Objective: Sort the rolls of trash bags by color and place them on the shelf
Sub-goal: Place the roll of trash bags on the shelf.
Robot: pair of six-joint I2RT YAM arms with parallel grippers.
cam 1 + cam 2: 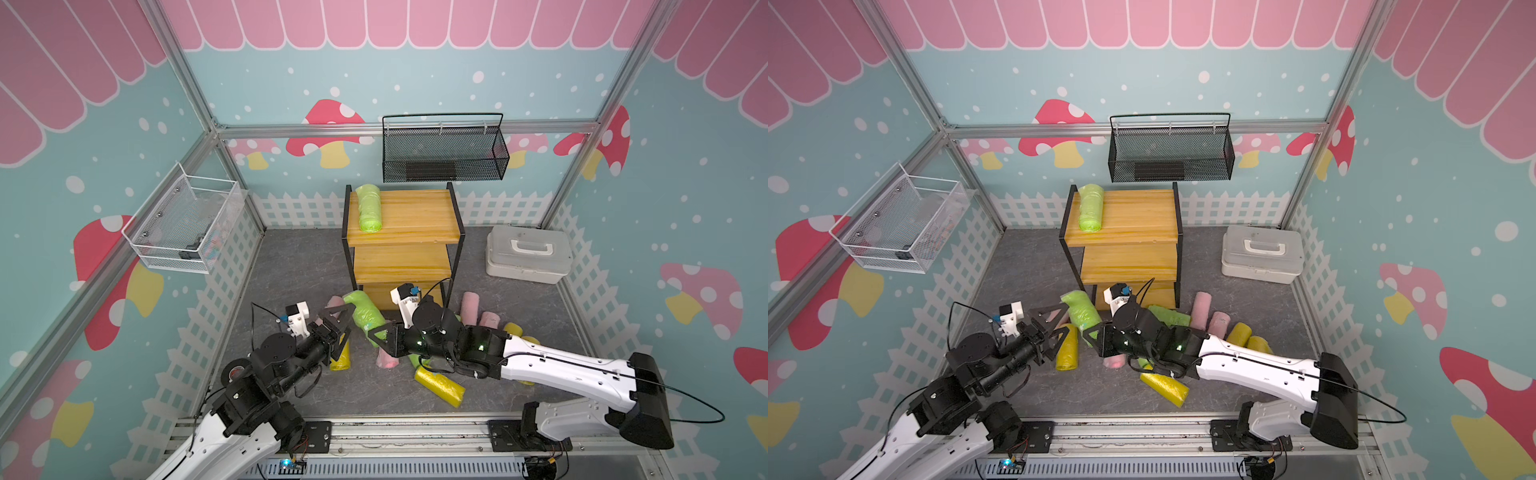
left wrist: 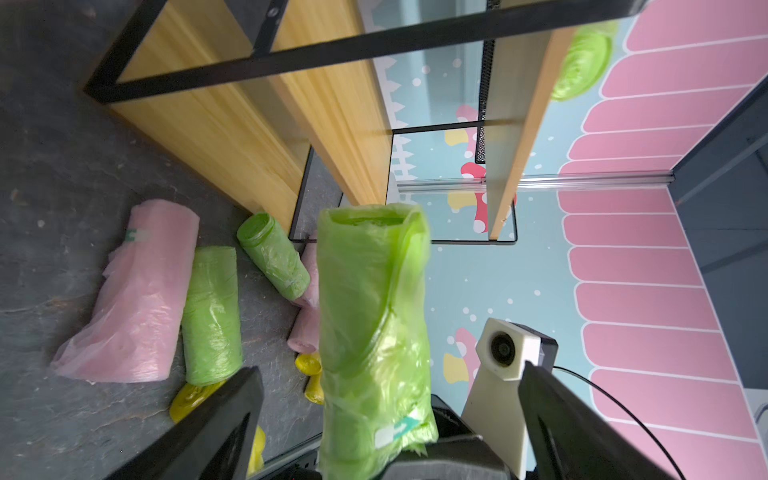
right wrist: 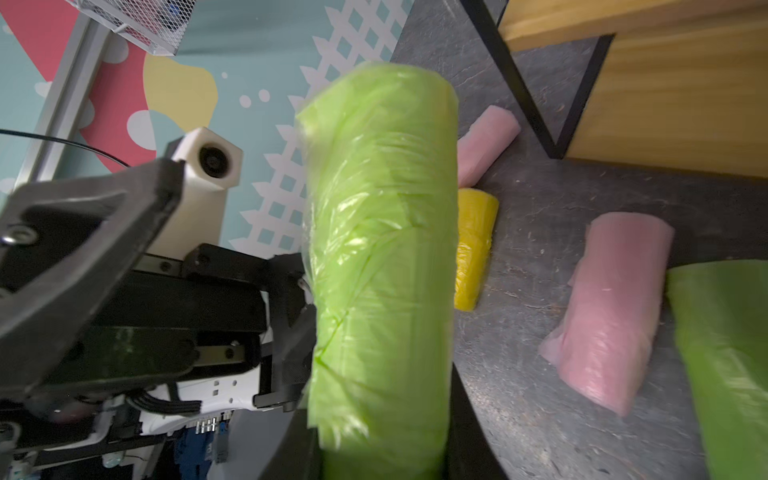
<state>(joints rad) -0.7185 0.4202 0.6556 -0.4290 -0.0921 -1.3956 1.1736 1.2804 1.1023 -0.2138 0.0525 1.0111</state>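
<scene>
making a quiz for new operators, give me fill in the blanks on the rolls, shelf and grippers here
The lone roll on the shelf is ___.
The right gripper grips the raised roll, while the left gripper has its jaws ___.
The mesh basket hanging above the shelf is ___.
Missing words: green; open; black.
</scene>
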